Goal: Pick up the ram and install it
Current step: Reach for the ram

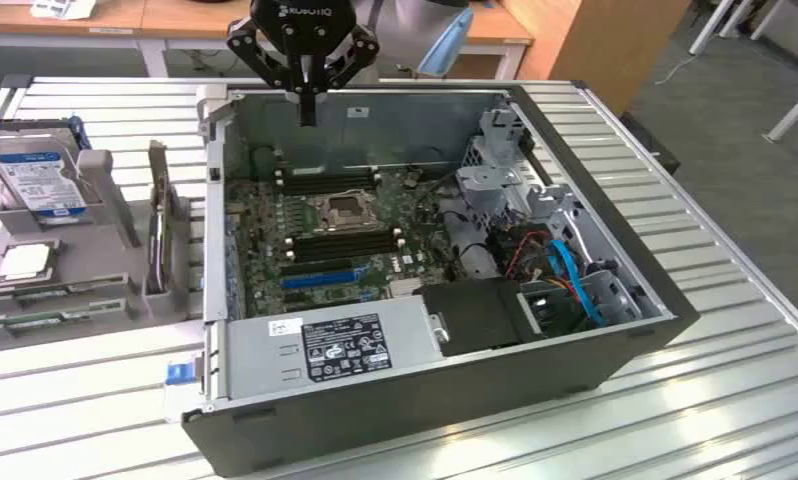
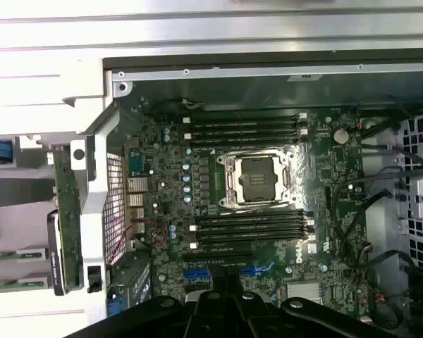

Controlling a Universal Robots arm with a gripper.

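Note:
Two ram sticks [image 1: 66, 292] [image 1: 46, 322] lie flat, long, thin and green, in a grey holder [image 1: 52, 250] at the exterior view's left, outside the open computer case [image 1: 413, 400]. The wrist view catches their ends [image 2: 14, 253]. My gripper [image 1: 307, 112] hangs above the case's far wall, over the motherboard [image 1: 332, 215], far from the sticks. Its fingers meet at the tips with nothing between them. In the wrist view the gripper [image 2: 229, 287] points at the board near the blue slots. Black memory slots [image 2: 247, 128] [image 2: 250, 227] flank the CPU socket [image 2: 257, 179] and stand empty.
A larger green expansion card [image 1: 159, 215] stands upright in the holder beside the case. A hard drive [image 1: 39, 180] and a CPU [image 1: 26, 262] also rest there. Inside the case are a power supply [image 1: 332, 345], a drive cage [image 1: 506, 180] and blue cables [image 1: 573, 285].

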